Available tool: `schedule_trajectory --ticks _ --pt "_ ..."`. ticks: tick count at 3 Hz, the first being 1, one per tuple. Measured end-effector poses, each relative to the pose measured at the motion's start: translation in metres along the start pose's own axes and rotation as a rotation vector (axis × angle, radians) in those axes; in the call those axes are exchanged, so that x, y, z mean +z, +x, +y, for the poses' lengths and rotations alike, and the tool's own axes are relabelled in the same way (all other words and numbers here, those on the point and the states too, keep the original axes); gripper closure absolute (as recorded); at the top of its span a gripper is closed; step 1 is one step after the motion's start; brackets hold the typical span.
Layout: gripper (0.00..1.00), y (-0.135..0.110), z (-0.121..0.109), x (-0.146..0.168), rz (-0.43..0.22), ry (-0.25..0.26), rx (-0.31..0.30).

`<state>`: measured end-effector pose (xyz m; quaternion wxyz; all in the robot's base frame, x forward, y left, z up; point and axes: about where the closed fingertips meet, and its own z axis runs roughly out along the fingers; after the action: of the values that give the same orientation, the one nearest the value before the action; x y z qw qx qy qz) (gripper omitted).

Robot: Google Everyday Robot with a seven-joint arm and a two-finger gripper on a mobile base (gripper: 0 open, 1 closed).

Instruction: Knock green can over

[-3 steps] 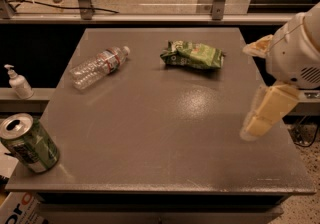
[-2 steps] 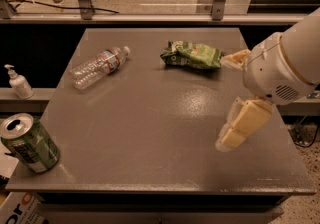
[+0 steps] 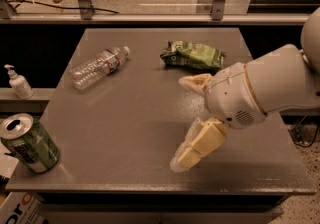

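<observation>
The green can [image 3: 29,144] stands upright at the near left corner of the grey table [image 3: 125,118], its silver top with the pull-tab facing up. My gripper [image 3: 181,123] is over the table's middle right, on a white arm entering from the right. Its two cream fingers are spread wide apart: one fingertip [image 3: 186,81] points left near the snack bag, the other [image 3: 179,162] hangs low near the table's front edge. Nothing is between them. The gripper is far to the right of the can, with a wide stretch of tabletop between.
A clear plastic bottle [image 3: 97,67] lies on its side at the back left. A flat green foil snack bag [image 3: 192,54] lies at the back middle. A white pump dispenser [image 3: 17,83] stands on a ledge left of the table. A railing runs behind.
The arm and gripper have moved leftward across the table, from the right edge toward the middle. The can, bottle and bag have not moved.
</observation>
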<state>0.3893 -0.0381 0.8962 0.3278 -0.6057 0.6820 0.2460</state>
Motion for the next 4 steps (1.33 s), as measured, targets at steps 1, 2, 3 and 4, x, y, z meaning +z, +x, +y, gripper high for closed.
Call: schedule_trajectory --ticks 1,2,3,4 --pt "0.0 -0.02 0.005 -0.001 -0.062 -0.013 0.017" --pt "0.0 -0.02 0.005 -0.001 -0.059 -0.012 0.016" --pt "0.0 -0.023 0.005 0.002 -0.088 -0.011 -0.003" --pt "0.0 -0.038 0.012 0.033 -0.165 -0.015 -0.041"
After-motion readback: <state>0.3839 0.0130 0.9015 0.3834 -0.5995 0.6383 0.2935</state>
